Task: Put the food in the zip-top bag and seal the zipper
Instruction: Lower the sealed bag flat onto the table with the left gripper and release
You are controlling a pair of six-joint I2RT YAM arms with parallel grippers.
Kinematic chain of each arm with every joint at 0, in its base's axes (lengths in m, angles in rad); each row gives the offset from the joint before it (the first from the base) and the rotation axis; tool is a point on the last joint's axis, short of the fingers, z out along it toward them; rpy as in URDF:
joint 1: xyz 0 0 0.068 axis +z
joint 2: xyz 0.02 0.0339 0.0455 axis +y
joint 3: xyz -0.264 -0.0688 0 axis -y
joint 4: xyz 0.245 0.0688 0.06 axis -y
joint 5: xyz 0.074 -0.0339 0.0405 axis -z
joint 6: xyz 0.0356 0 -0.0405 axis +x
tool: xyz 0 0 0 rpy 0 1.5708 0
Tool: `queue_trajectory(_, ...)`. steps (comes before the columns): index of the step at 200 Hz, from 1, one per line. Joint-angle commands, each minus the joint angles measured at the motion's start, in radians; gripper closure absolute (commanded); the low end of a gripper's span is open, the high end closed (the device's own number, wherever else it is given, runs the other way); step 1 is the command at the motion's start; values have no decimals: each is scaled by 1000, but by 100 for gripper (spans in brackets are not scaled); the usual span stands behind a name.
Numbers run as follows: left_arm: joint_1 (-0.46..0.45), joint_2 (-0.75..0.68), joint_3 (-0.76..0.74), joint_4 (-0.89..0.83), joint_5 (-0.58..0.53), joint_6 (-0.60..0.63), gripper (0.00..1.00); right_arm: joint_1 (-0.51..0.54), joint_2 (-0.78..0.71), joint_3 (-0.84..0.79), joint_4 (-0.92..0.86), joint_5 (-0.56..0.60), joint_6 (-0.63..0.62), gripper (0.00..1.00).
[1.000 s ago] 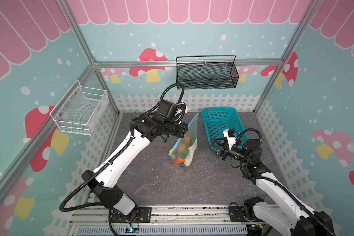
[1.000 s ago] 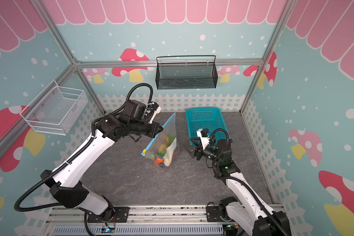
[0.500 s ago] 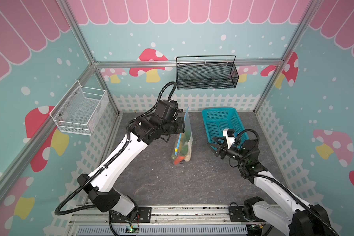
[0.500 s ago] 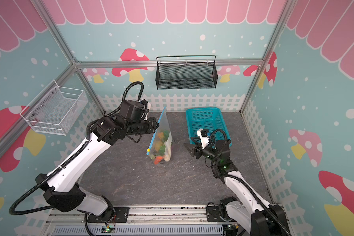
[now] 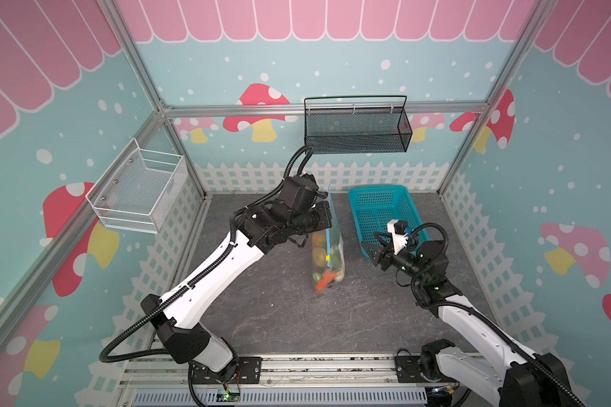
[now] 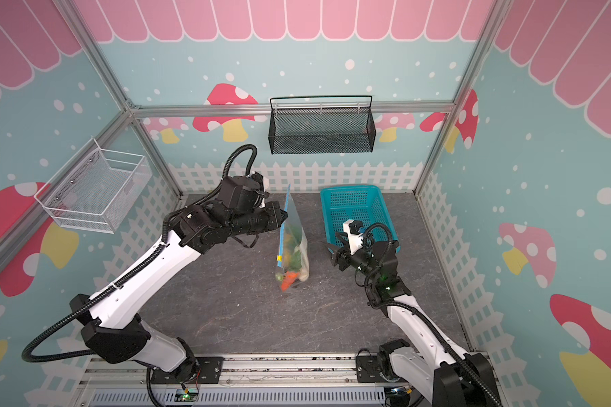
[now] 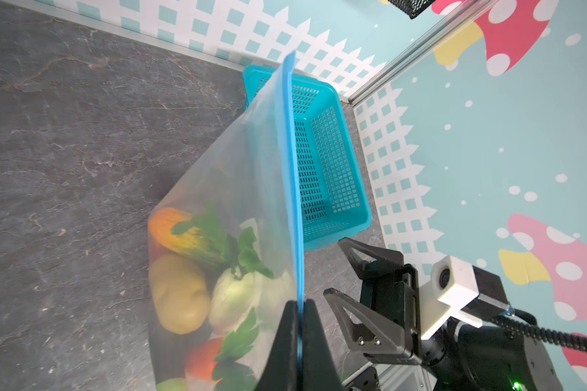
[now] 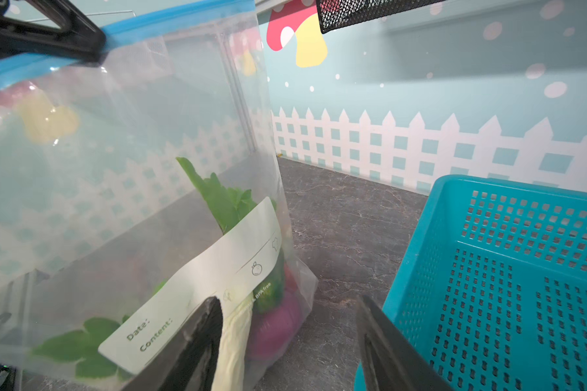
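Note:
The clear zip-top bag [image 5: 328,246] [image 6: 293,243] hangs edge-on at mid-table, and its bottom hangs clear above the dark mat. My left gripper [image 5: 327,217] [image 6: 283,215] [image 7: 299,325] is shut on the light blue zipper [image 7: 290,152] [image 8: 170,17] along its top edge. A small yellow slider [image 5: 328,258] sits on the strip nearer the front. The food lies inside: a yellow piece [image 7: 178,292], white leafy radish [image 7: 238,298], orange-red carrot [image 7: 202,359] and purple onion [image 8: 275,325]. My right gripper [image 5: 369,251] [image 6: 329,243] [image 8: 287,304] stands open just right of the bag, holding nothing, near the white label [image 8: 197,291].
A turquoise lattice basket [image 5: 381,211] [image 6: 353,211] [image 8: 522,287] stands behind my right gripper, close to the bag. On the back wall hangs a black mesh rack [image 5: 357,130]. A white wire basket [image 5: 138,193] hangs on the left wall.
My left gripper has turned and carried the bag a little toward the back, so the bag now hangs edge-on instead of showing its broad side. The right gripper has barely moved.

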Motion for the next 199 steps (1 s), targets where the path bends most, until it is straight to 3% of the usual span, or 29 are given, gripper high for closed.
queue_trajectory(1, -22, 11, 6, 118, -21, -76, 100, 5, -31, 19, -11, 56, -30, 35)
queue_trajectory(86, -64, 125, 32, 271, 37, -127, 100, 3, -42, 34, -20, 108, -48, 35)
queue_trajectory(125, -61, 116, -41, 337, 40, -136, 100, 3, -24, 50, -25, 114, -58, 35)
queue_trajectory(165, 10, 44, -185, 382, 57, -146, 100, 3, 15, 71, -24, 94, -52, 35)
queue_trajectory(199, 123, -35, -384, 413, 97, -148, 100, 5, 38, 89, -23, 73, -39, 35)
